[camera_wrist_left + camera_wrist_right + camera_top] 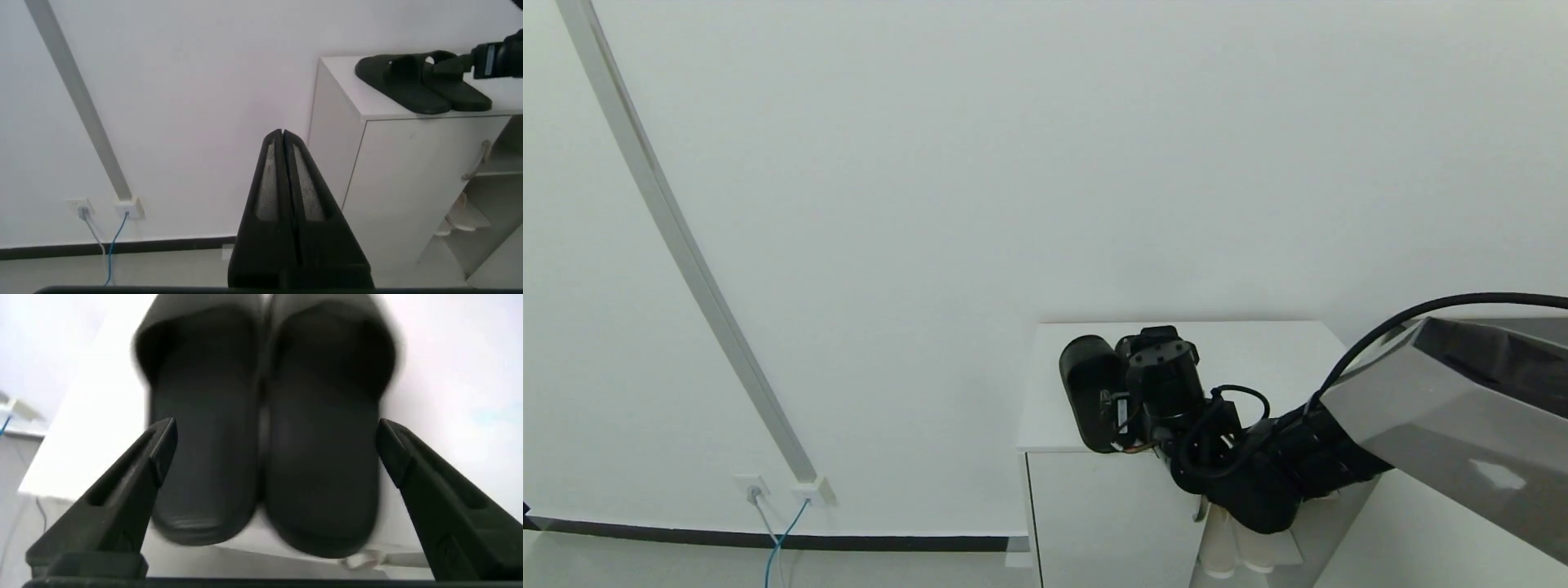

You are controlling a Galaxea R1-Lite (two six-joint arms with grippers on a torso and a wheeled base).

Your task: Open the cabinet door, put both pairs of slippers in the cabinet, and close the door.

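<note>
The black slippers (261,416) lie side by side on the cabinet (1111,523) top, at its front left corner, with their heels at the front edge. My right claw (274,437) is spread wide around that pair, 1 finger off each outer side. I cannot tell whether the pads touch the rubber, and nothing is gripped.

The right part of the cabinet front stands open, with shelves showing. The white slippers (1233,555) sit on a shelf inside, below my right arm.

My left claw (282,139) hangs off to the left of the cabinet, well apart from it. Its 2 fingers are pressed flat together with nothing between them.

Behind is the wall, with a pale strip (686,245) slanting down to 2 sockets (780,488) (a cable plugged into each).
</note>
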